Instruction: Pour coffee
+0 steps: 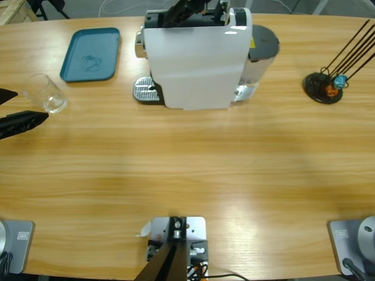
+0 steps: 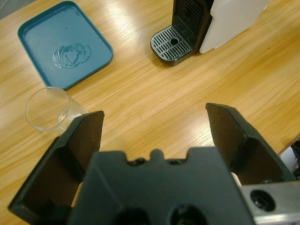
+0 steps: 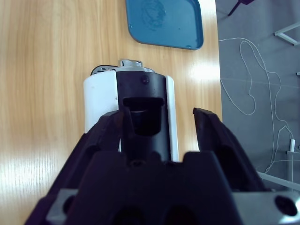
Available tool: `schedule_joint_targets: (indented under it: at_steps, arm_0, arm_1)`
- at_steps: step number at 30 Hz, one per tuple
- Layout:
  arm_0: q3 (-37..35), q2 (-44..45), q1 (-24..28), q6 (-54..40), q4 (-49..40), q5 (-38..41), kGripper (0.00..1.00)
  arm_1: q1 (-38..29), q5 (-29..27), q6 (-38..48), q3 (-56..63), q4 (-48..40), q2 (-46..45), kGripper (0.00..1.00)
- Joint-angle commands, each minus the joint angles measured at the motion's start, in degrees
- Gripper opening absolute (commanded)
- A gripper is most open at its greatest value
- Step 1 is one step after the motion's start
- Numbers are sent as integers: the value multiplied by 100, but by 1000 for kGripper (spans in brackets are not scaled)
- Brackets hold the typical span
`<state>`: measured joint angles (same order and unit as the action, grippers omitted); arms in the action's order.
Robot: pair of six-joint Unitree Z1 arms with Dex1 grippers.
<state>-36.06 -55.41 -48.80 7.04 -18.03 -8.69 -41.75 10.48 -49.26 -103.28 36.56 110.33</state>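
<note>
At the table's far left, the glass point(image 1: 45, 93) stands empty beside the blue tray point(image 1: 91, 54), no coffee visible in it; the left gripper point(image 2: 154, 124) gapes wide, holding nothing, just short of the glass. The right gripper point(image 3: 159, 126) hovers open over the coffee machine point(image 1: 196, 58). Pouring seems wholly ahead.

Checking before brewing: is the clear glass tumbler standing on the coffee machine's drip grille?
No, the clear glass tumbler sits on the wooden table, beside the teal tray.

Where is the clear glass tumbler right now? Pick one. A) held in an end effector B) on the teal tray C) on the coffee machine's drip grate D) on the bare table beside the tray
D: the glass tumbler stands on the wooden table, beside the teal tray and off it, clear of the open left end effector.
</note>
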Motion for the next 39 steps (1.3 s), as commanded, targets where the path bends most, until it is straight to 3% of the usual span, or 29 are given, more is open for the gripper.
schedule_joint_targets:
  at_steps: [1, 4, 6, 7, 8, 11, 16, 20, 23, 27, 32, 39]
  arm_0:
    - [196, -2, -35, 60, 49, -54, 941]
    - [196, -12, -33, 60, 47, -54, 941]
    - [196, -14, -33, 60, 46, -54, 941]
    - [196, -14, -33, 60, 49, -54, 941]
    - [196, -14, -33, 60, 49, -56, 941]
    - [196, -12, -33, 60, 49, -63, 941]
    - [196, 25, -33, 60, 46, -63, 936]
    - [204, 81, -33, 60, 46, -63, 931]
    - [204, 83, -33, 69, 46, -63, 931]
    - [206, 91, -33, 69, 46, -63, 931]
    - [213, 95, -35, 67, 46, -63, 932]
    - [213, 91, -33, 67, 46, -72, 931]
  arm_1:
    - [-652, -334, 543, -308, 461, -43, 766]
    - [-1040, -340, 904, -313, 551, -443, 962]
    - [-1137, -283, 1141, -271, 686, -783, 973]
    - [-1142, -243, 1282, -298, 869, -955, 885]
    - [-1142, -260, 1399, -359, 1097, -1120, 723]
    - [-1142, -378, 1452, -400, 1646, -1716, 0]
    - [-1126, -1289, 1976, 404, 1366, -2463, 0]
    - [-894, -1549, 2899, 1727, -137, -2980, 0]
    - [-873, -1813, 3027, 2158, -766, -2904, 0]
    - [-875, -2927, 3071, 2764, -2114, -2711, 0]
    - [-875, -4147, 3062, 2745, -2598, -2226, 0]
    - [-882, -4282, 3078, 2775, -2759, -1860, 0]
